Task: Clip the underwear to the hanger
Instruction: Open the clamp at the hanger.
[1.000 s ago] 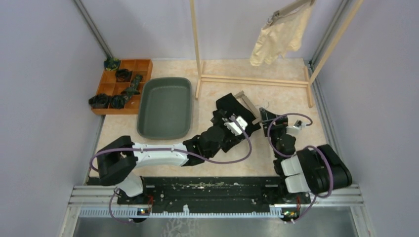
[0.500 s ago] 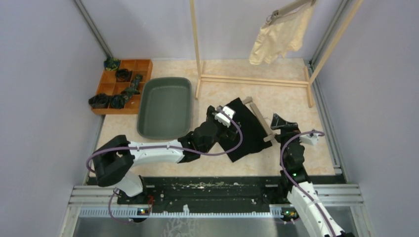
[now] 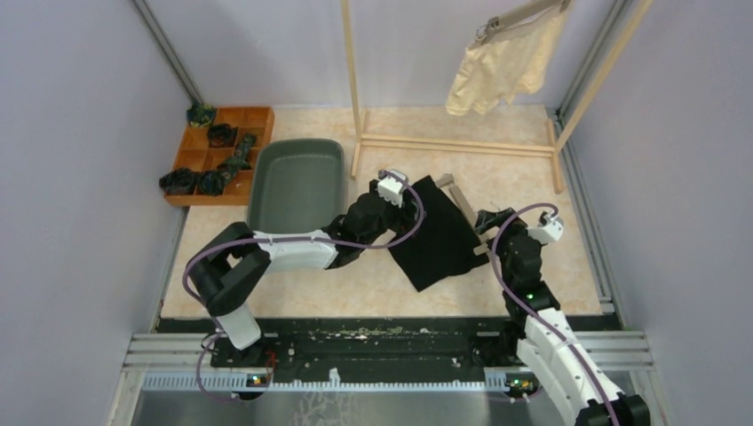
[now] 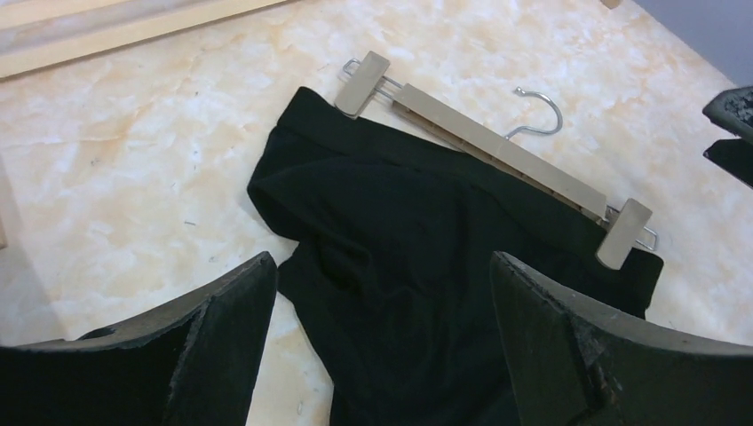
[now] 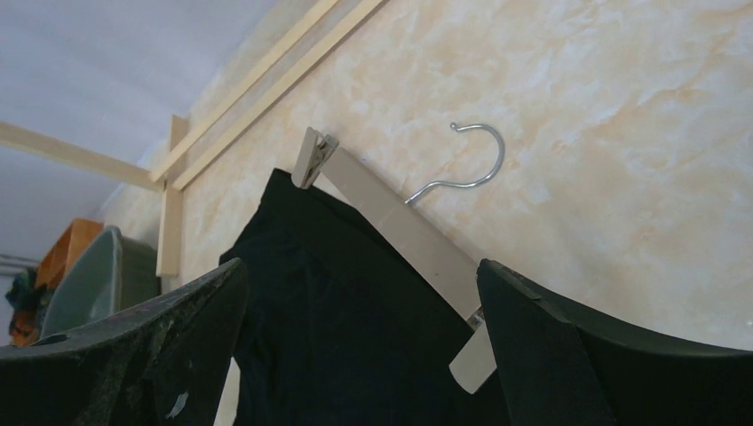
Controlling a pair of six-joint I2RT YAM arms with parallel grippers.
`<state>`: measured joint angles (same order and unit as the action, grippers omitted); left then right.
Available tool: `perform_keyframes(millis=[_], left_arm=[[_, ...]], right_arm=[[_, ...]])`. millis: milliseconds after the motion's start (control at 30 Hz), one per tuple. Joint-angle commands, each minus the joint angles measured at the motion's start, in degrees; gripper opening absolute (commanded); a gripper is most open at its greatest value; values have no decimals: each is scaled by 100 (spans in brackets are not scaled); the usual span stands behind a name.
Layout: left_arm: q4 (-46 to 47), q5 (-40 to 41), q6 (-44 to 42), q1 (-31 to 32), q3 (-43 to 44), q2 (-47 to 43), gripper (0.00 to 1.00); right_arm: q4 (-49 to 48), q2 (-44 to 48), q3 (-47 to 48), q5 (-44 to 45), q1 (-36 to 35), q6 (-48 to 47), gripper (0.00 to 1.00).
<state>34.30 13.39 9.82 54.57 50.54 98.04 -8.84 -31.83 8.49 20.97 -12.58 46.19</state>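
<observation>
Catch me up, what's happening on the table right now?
Neither arm is holding anything. The left gripper and the right gripper are both open, poised on either side of the black underwear, which lies flat on the table. A wooden clip hanger lies along one edge of it; whether its clips bite the fabric I cannot tell. The cream underwear already hangs from a second hanger on the wooden rack at the back.
</observation>
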Motion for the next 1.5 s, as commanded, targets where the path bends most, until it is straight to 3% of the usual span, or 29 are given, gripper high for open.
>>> perform_keyframes(millis=[0,367,567,833,1467], left_arm=[[-118,-605,428,-92,472,346,93],[-471,-1360,1369,-97,310,846,91],[-89,-1741,1773,-100,-125,948,91],[168,-2212,2142,-145,-424,1247,90],[-575,-1817,2177,-855,-1949,3,89]], right_arm=[[-192,-330,510,-563,20,-594,98],[215,-1200,1456,-1006,21,-1443,96],[712,-2336,2385,-1304,20,-1762,96],[489,-2908,2740,-1466,26,-2042,95],[822,-5023,4351,-1448,-223,-3079,92]])
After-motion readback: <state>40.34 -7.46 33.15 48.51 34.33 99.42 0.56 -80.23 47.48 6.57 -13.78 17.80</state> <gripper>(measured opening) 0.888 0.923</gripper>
